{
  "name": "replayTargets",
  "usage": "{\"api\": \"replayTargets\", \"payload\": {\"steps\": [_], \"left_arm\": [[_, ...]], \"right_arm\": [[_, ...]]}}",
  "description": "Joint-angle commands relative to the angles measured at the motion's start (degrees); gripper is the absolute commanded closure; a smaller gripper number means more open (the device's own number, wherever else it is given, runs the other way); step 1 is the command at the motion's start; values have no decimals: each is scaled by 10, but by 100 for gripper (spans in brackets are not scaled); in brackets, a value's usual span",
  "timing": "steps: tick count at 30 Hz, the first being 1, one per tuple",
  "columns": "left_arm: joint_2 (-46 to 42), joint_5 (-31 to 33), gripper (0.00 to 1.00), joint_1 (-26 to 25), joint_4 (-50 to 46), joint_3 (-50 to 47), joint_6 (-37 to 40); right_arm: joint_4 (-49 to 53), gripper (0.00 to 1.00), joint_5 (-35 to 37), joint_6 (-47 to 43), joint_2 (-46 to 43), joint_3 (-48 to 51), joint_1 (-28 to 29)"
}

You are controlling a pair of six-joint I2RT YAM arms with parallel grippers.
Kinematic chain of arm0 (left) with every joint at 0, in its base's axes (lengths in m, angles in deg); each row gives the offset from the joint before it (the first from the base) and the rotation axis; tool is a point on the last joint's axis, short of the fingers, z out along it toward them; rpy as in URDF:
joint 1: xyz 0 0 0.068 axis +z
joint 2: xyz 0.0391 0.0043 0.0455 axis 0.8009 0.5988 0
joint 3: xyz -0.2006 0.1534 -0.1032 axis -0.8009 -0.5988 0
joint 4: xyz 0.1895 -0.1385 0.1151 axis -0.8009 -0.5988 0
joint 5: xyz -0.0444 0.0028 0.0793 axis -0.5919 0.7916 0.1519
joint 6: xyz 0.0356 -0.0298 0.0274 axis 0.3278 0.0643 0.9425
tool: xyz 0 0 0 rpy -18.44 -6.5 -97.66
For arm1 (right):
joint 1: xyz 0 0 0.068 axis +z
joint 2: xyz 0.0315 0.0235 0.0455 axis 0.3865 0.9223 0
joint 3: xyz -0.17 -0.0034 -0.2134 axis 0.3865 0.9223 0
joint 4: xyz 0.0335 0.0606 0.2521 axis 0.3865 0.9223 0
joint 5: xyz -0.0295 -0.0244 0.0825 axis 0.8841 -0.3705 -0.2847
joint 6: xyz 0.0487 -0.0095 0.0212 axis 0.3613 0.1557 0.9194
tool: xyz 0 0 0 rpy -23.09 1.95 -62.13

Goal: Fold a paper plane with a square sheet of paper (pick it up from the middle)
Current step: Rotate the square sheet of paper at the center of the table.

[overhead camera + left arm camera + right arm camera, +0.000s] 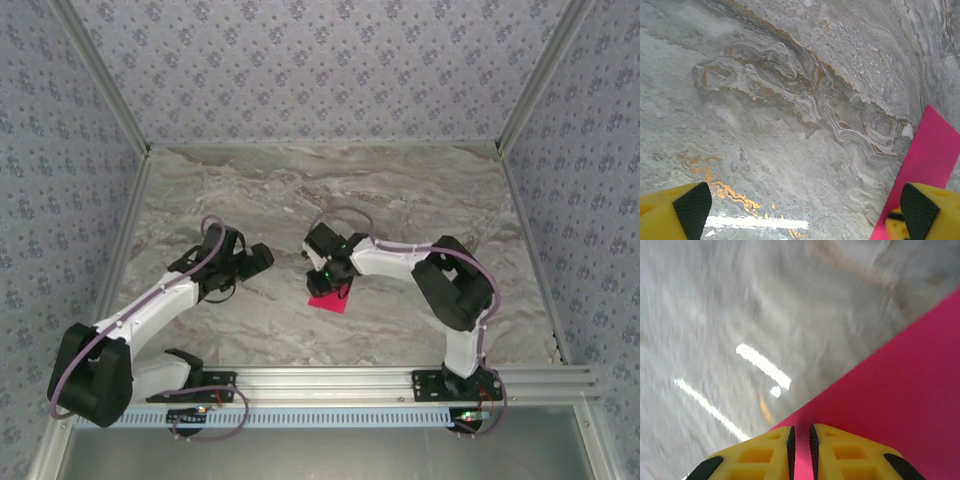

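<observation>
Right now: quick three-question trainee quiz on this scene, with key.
1. True or false: the left fingers are closed on the square sheet of paper.
2. Where is the sheet? A. lying under the right fingers B. held high in the air C. crumpled in the left fingers
3. Fill in: the sheet's colour is ___.
Key: 1 false, they stand wide apart, gripping nothing. 2 A. 3 pink.
</observation>
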Motion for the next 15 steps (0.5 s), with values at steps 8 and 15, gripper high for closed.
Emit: {"api": "replayTargets", "payload": {"steps": [8, 15], "left_arm": [[30, -90, 1, -11, 1, 28, 4], [79, -140, 6, -96, 45, 23, -68]], "right_arm": [[-23, 57, 26, 97, -121, 58, -95], [-37, 64, 10, 194, -95, 74, -111]]}}
